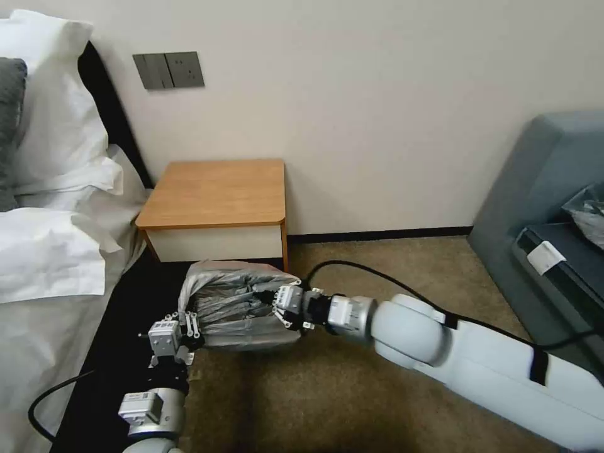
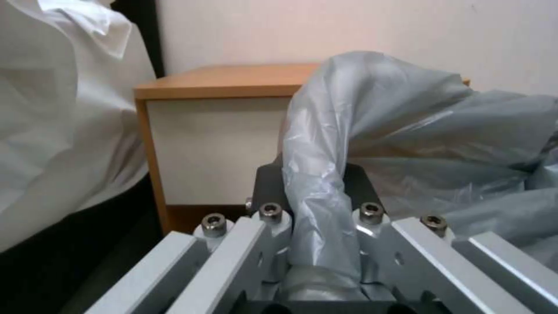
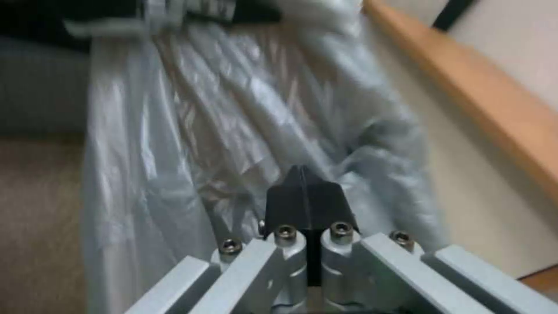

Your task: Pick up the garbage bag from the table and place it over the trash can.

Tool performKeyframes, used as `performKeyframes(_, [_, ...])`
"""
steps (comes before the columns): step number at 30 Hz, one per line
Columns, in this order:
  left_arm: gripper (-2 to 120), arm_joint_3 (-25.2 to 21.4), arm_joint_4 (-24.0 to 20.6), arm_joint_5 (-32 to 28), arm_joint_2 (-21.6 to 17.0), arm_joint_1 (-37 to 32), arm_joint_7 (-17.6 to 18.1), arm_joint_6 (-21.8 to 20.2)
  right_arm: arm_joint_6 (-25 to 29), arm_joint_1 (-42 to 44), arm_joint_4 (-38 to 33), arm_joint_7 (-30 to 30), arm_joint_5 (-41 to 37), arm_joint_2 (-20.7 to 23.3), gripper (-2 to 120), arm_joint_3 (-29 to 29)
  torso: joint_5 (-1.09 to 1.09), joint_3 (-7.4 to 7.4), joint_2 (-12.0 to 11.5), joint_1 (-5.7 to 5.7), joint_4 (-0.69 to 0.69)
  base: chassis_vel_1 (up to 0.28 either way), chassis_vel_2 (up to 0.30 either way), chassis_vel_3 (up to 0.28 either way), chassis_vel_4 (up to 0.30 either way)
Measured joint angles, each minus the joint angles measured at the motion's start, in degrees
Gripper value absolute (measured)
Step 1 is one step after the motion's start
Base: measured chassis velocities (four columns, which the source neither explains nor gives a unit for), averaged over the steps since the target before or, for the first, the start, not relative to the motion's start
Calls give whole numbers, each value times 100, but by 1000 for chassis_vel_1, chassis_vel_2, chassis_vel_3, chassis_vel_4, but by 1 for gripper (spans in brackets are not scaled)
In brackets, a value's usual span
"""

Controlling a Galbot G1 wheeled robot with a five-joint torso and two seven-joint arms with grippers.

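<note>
The crinkled silvery-grey garbage bag hangs spread in a boxy shape just in front of the table, low over the carpet. My left gripper is shut on the bag's left edge, and a twisted strip of plastic runs between its black pads. On the bag's right side my right gripper is empty against the plastic, pads pressed together. The trash can is hidden, possibly under the bag. The table top is bare.
A bed with white pillows and sheets runs along the left, its dark base close to my left arm. A grey-blue sofa stands at the right. Open carpet lies in front. A black cable loops over my right arm.
</note>
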State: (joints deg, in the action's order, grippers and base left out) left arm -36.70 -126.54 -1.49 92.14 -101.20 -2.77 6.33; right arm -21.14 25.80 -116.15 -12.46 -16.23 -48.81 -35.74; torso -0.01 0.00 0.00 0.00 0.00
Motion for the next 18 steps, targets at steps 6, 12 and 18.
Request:
performKeyframes(6, [7,19,-6,55,1,14,-28,0,-98,-367,333,-27,-22,-173,0,-408,0,0,0,0,-1,0,0,0,0])
performKeyframes(12, [7,67,-23,257,1,26,-51,0,-235,-858,949,39,-33,-586,0,-942,0,0,0,0,-1,0,0,0,0])
performKeyframes(18, [7,84,-18,480,1,40,-59,4,-333,-1220,1589,99,-57,-1097,0,-1316,-1,0,0,1,0,0,0,0,0])
